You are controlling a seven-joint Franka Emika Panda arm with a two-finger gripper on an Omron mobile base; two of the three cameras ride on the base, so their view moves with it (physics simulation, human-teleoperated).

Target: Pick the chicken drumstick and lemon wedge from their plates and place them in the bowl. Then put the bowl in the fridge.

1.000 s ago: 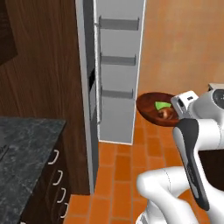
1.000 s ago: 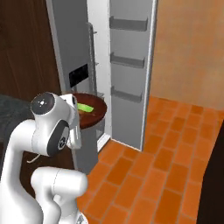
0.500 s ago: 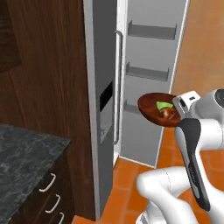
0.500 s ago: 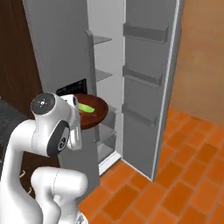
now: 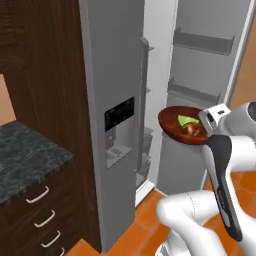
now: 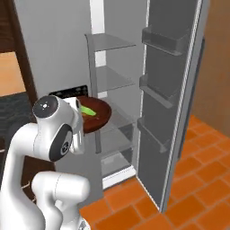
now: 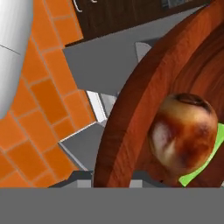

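Bowl [image 5: 175,126] of dark wood, carrying the chicken drumstick [image 7: 183,134] and lemon wedge [image 5: 187,120], is pinched by its near rim in the closed gripper [image 5: 209,125] before the open fridge [image 6: 114,76], which looms larger and nearer than a second ago, the base having driven closer

The dark wooden bowl [image 5: 176,131] carries the chicken drumstick [image 7: 183,134] and lemon wedge [image 5: 186,120].

The robot's arm [image 5: 220,165] is built of smooth, glossy white rounded links with no visible cables. A long dark grey panel runs down one link, and a round dark grey cap with a pale centre covers a joint [image 6: 46,106].
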